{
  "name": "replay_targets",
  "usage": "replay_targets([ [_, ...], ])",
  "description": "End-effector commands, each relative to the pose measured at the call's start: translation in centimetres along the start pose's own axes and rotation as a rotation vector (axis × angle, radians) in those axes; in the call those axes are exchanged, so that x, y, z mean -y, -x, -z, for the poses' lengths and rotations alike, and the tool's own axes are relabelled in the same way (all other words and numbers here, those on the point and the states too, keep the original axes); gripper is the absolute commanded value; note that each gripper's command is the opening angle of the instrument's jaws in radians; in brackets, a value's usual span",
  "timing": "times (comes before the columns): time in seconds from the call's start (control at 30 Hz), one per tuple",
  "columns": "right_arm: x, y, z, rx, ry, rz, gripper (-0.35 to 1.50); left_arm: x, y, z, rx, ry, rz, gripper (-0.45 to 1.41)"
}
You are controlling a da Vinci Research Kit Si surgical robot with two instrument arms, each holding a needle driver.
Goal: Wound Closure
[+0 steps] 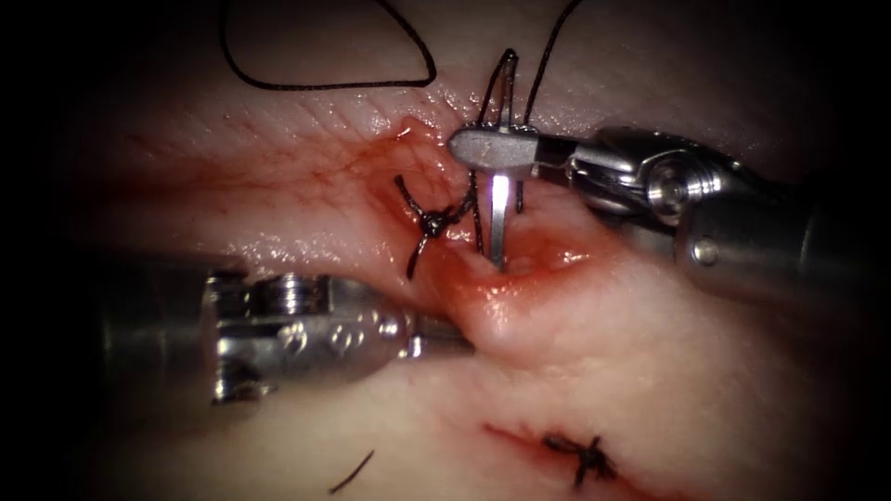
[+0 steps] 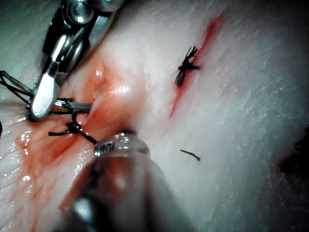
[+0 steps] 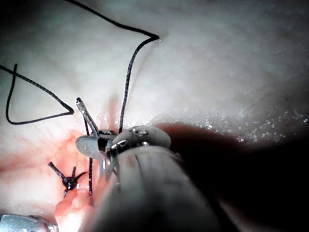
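Left claw's tips hidden, needle half-buried

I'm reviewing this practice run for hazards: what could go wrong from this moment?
The right tool grips the needle mid-curve, its tip in the tissue at the cut; a twist could tear the edge. The left tool pinches the tissue lip, which might slip or bruise. Loose thread could snag the nearby knot.

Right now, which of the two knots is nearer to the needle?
The knot in the open red cut, just left of the needle; the other knot lies lower right.
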Motion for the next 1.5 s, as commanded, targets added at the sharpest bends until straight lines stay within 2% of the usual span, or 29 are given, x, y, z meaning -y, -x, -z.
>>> replay_targets([
  [0.03,0.00,-0.03,-0.11,0.003,-0.003,-0.015,-0.35,0.01,-0.01,-0.07,-0.001,0.000,-0.001,-0.08],
  [0.07,0.03,0.03,-0.10,0.028,0.000,-0.090,-0.35,0.02,0.00,-0.07,-0.001,0.000,-0.001,-0.08],
  [0.43,0.15,0.16,-0.08,0.078,0.010,-0.259,-0.35,0.03,0.01,-0.05,-0.002,-0.001,0.001,-0.08],
  [0.87,0.22,0.21,-0.02,0.085,0.006,-0.285,-0.35,0.05,0.02,-0.01,-0.008,-0.005,0.006,-0.08],
  [1.23,0.38,0.31,0.13,0.092,0.003,-0.299,-0.35,0.05,0.03,0.01,-0.005,-0.008,0.011,-0.08],
  [1.5,0.39,0.31,0.10,0.087,0.002,-0.300,-0.35,0.05,0.03,0.01,-0.002,-0.011,0.015,-0.08],
])
